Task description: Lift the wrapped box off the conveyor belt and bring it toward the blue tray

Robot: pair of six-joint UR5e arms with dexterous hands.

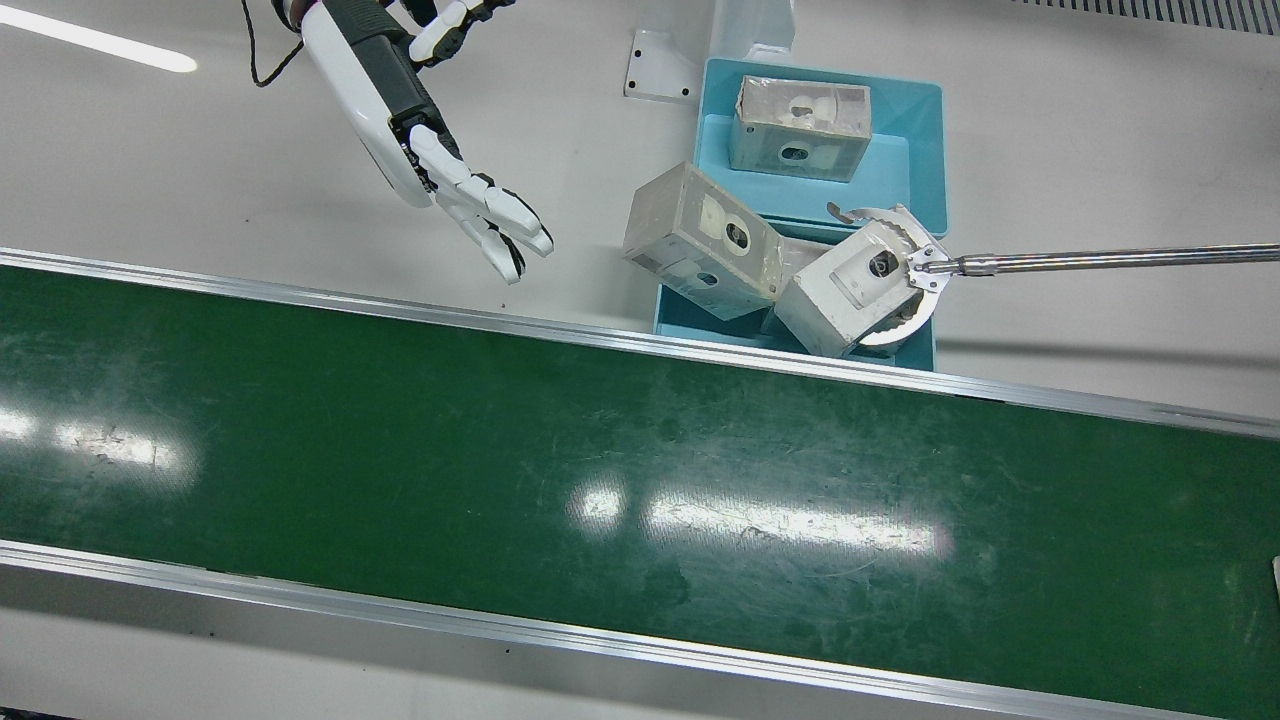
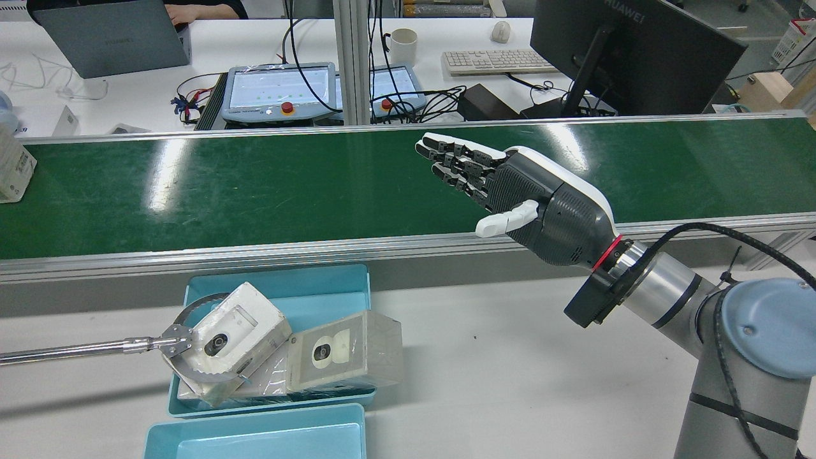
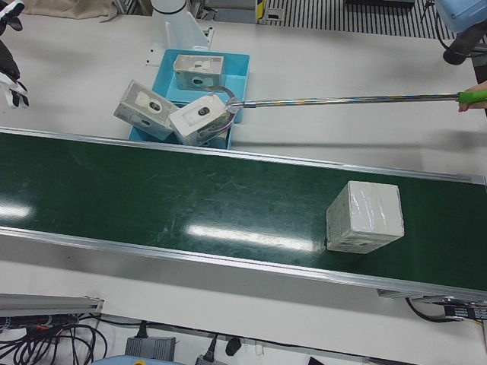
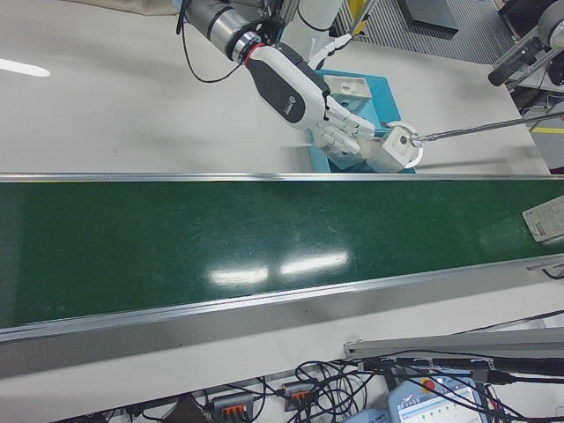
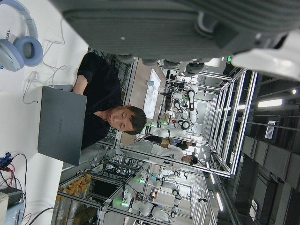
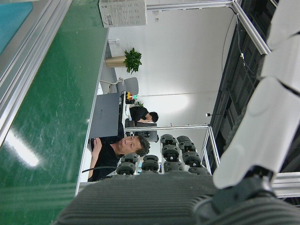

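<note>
The right hand (image 2: 516,191) is in the middle right of the rear view, stretched out flat over the near edge of the green conveyor belt (image 2: 255,185). Its fingers (image 2: 449,153) are straight and close side by side, with the thumb sticking out below. It holds nothing.

The left hand (image 5: 187,28) shows only in its own view, along the top edge. Its fingers are open and nearly straight.

The wrapped box (image 3: 364,217) sits on the belt at the right of the left-front view, well apart from the right hand.

The blue tray (image 1: 925,130) is in the upper middle of the front view, beside the belt. One box (image 1: 800,127) sits in it. A second box (image 1: 700,243) leans at its left edge. A long metal grabber (image 1: 1100,260) comes in from the right and clamps a third box (image 1: 850,290).
</note>
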